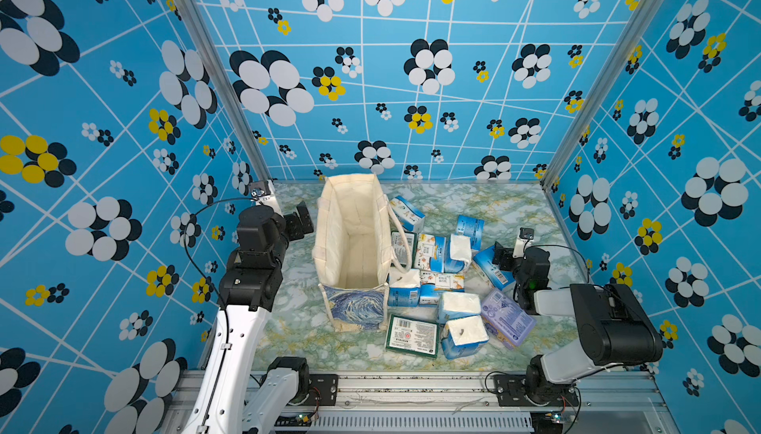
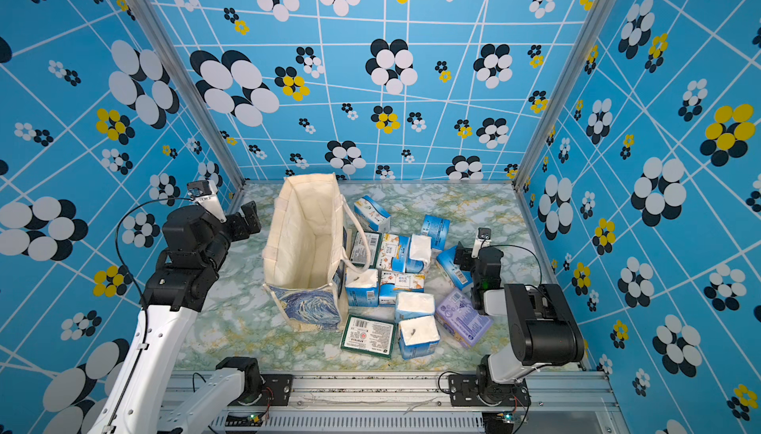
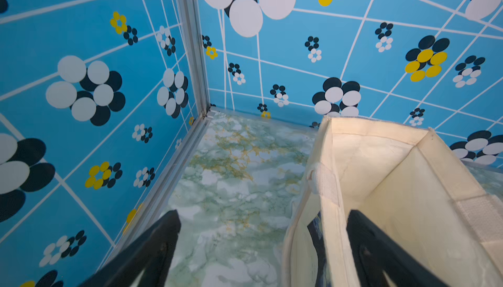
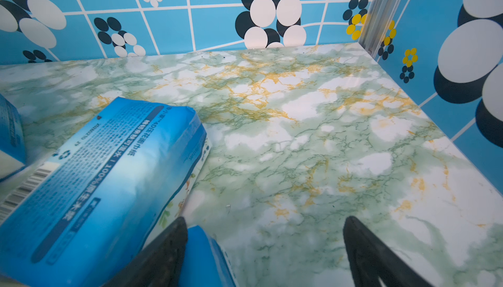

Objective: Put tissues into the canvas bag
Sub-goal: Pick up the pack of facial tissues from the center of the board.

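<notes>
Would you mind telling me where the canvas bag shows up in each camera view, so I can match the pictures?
In a top view: canvas bag stands upright, mouth open, left of the tissue packs.
In a top view: the bag, left of centre likewise.
Left wrist view: its cream mouth, up close, beside green marbled tabletop.
Right wrist view: not in it.
Shared landmark: that tabletop, in all four.
</notes>
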Robot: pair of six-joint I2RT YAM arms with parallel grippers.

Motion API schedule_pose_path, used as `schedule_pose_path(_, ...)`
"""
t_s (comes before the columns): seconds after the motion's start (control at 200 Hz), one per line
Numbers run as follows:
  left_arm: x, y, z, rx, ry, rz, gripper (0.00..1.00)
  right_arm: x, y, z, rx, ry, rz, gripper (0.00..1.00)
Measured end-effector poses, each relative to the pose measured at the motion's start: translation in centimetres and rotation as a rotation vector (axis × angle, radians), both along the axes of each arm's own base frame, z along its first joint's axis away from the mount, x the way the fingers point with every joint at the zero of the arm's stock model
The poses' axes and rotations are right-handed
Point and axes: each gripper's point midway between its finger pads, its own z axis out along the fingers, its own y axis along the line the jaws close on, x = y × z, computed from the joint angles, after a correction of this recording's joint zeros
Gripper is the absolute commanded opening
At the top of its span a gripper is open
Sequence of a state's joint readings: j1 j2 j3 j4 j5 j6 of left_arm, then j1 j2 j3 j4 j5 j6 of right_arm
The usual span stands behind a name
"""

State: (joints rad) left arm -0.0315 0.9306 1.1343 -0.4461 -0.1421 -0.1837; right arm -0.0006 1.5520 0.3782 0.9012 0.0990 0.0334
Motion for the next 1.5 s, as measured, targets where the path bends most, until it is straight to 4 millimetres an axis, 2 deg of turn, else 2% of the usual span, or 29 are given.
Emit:
schedule_pose_path(0.045,-0.2,-0.2,-0.2,-0.018,0.037,-0.013,0.9,0.1,0.0,0.1,0.0,0.012,0.0,0.89)
schedule_pose_path(0.125,-0.5,-0.5,-0.7,-0.064,0.102,-0.039,0.89,0.4,0.0,1.2,-0.001,0.031,0.001,0.87)
schedule_pose_path(0.27,-0.7,-1.6,-1.6,-0.155,0.196,-0.099,0.85,1.2,0.0,6.9,0.005,-0.021,-0.001,0.87)
schedule_pose_path(0.41,-0.5,-3.2,-3.7,-0.235,0.296,-0.173,0.84,1.4,0.4,13.4,0.048,-0.048,0.01,0.87)
schedule_pose_path(0.525,-0.3,-4.4,-5.1,-0.291,0.358,-0.226,0.81,0.7,1.3,16.2,0.11,-0.031,0.043,0.87)
schedule_pose_path(0.6,-0.1,-4.9,-5.7,-0.325,0.383,-0.252,0.73,-0.1,2.0,16.6,0.156,0.005,0.067,0.86)
schedule_pose_path(0.64,0.0,-5.2,-5.8,-0.341,0.39,-0.266,0.66,-0.5,2.4,16.4,0.179,0.03,0.077,0.85)
schedule_pose_path(0.695,0.1,-5.6,-6.0,-0.364,0.4,-0.286,0.62,-1.2,2.9,15.8,0.218,0.075,0.093,0.84)
schedule_pose_path(0.84,0.3,-6.4,-6.3,-0.406,0.413,-0.334,0.6,-2.6,4.1,14.0,0.293,0.187,0.12,0.81)
schedule_pose_path(1.079,0.9,-7.2,-7.3,-0.445,0.437,-0.373,0.56,-3.6,5.9,13.7,0.338,0.256,0.162,0.81)
schedule_pose_path(1.149,1.1,-7.3,-7.8,-0.453,0.448,-0.376,0.45,-3.9,6.9,13.7,0.336,0.276,0.185,0.81)
schedule_pose_path(1.274,1.4,-7.4,-8.5,-0.461,0.464,-0.383,0.0,-3.9,9.3,14.1,0.324,0.312,0.243,0.81)
schedule_pose_path(1.379,1.6,-7.5,-8.7,-0.452,0.463,-0.39,0.0,-4.1,11.6,14.5,0.309,0.343,0.3,0.81)
schedule_pose_path(1.499,1.7,-7.3,-8.9,-0.419,0.465,-0.377,0.0,-4.2,13.3,14.5,0.28,0.377,0.324,0.82)
